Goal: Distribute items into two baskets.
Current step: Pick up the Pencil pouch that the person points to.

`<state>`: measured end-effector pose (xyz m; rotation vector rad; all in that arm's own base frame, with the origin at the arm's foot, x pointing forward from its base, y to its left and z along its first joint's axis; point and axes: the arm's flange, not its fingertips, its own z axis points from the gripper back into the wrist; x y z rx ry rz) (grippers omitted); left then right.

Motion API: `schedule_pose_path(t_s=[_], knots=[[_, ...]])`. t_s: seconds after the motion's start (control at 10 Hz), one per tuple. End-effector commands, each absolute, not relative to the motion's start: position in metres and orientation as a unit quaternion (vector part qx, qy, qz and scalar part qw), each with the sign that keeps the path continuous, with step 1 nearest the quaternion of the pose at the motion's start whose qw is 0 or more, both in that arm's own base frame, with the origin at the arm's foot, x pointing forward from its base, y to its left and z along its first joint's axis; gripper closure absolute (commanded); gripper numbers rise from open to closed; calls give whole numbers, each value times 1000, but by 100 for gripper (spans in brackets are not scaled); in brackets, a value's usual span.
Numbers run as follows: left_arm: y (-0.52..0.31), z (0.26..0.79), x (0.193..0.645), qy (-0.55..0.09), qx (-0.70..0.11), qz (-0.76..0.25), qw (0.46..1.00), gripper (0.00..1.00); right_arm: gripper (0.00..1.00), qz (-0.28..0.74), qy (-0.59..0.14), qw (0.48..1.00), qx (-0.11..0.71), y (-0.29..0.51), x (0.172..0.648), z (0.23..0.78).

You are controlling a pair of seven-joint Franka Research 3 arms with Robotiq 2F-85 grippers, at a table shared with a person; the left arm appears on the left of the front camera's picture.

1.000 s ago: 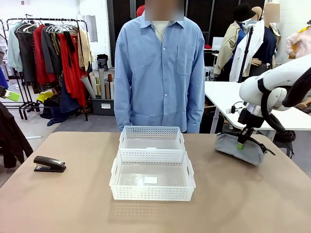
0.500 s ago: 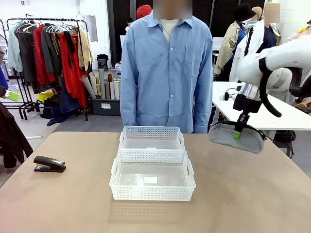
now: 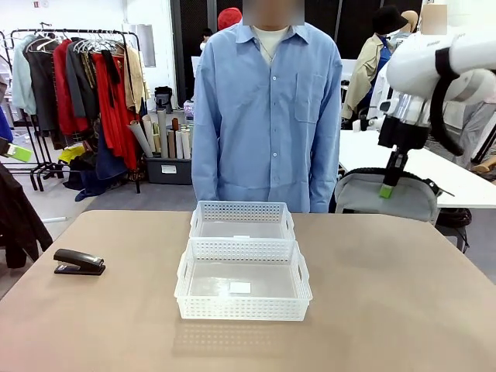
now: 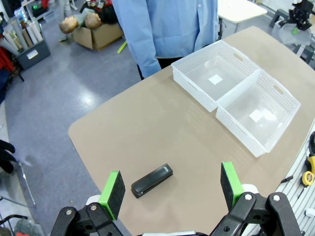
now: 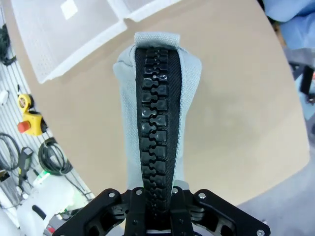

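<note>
My right gripper [image 3: 387, 188] is shut on the top of the grey pouch bag [image 3: 386, 198], which hangs high above the table's far right corner. In the right wrist view the bag's black zipper [image 5: 156, 118] runs straight up from the shut fingers, with the table far below. Two white baskets stand end to end in the table's middle: the near basket [image 3: 243, 309] and the far basket [image 3: 242, 211]. The black stapler [image 3: 78, 262] lies at the left edge. High above the stapler [image 4: 152, 180], my left gripper [image 4: 170, 189] is open, with green pads [image 4: 114, 192] wide apart.
A person in a blue shirt [image 3: 267, 116] stands at the far side, just behind the baskets. A white table [image 3: 457, 182] stands behind the bag at the right. Clothes racks [image 3: 77, 85] fill the back left.
My right gripper has lifted the grey pouch bag off the table's right side and carried it well upward. The stapler and both baskets have stayed in place.
</note>
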<state>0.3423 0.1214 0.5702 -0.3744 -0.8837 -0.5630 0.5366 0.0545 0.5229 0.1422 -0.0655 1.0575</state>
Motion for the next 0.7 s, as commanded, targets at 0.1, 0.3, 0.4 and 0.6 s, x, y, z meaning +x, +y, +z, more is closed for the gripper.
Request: schedule_pose_path(t_s=[0.1,0.3,0.4,0.6], knots=[[122,571,343,-425,-182,-275,843,0,100,540,-44,839,53,50,507,547],[122,571,343,-425,-182,-275,843,0,100,545,-56,835,60,48,483,560],[122,571,343,-425,-182,-275,843,0,100,535,-58,841,59,46,474,564],[122,571,343,-425,-182,-275,843,0,100,529,-59,845,60,43,461,568]])
